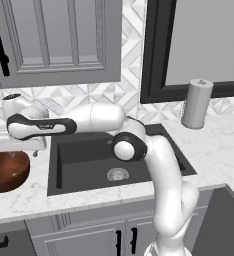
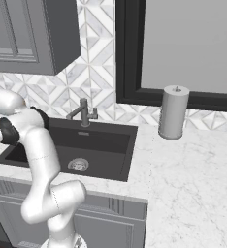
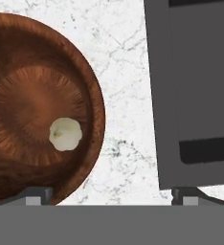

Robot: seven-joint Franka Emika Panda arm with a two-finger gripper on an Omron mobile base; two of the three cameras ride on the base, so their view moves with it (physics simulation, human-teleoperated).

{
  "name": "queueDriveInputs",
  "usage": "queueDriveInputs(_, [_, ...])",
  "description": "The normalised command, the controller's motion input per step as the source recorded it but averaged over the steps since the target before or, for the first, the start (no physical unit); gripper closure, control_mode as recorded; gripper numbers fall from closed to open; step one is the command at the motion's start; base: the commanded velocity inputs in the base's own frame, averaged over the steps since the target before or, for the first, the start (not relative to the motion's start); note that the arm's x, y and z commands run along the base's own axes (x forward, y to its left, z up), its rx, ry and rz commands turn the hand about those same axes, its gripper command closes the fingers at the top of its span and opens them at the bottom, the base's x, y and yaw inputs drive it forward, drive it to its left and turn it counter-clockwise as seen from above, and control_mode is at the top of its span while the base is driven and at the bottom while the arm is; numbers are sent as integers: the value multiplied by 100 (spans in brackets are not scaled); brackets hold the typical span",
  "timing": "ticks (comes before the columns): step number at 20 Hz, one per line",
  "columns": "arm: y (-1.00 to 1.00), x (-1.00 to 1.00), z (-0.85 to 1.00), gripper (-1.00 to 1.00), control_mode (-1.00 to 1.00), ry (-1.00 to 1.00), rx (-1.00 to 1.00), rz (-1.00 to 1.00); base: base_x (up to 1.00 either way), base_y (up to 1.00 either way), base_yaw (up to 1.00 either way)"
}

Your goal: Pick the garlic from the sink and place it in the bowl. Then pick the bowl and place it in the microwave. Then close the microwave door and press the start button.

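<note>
Bowl — glossy reddish-brown wood, grained. Counter — smooth veined white marble. Sink — matt charcoal; drain metal.

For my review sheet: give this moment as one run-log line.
stage: garlic placed | garlic: lying in bowl | bowl: on counter left of sink | gripper: jaws open, above bowl's rim | next: grasp bowl

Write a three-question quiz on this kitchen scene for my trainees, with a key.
1. True or false: the garlic lies inside the bowl.
2. The gripper is: A) open, B) shut on the garlic.
3. What stands on the counter right of the sink?

Key: 1 true. 2 A. 3 the grey paper towel roll.
</note>
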Motion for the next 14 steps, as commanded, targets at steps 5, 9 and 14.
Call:
queueDriveInputs(5, [0, 41, -16, -100, -100, 0, 4, 2, 0, 0, 0])
queueDriveInputs(9, [12, 41, -1, -100, -100, 4, 0, 0, 0, 0, 0])
queueDriveInputs(14, [37, 39, -1, -100, -100, 9, -1, 0, 0, 0, 0])
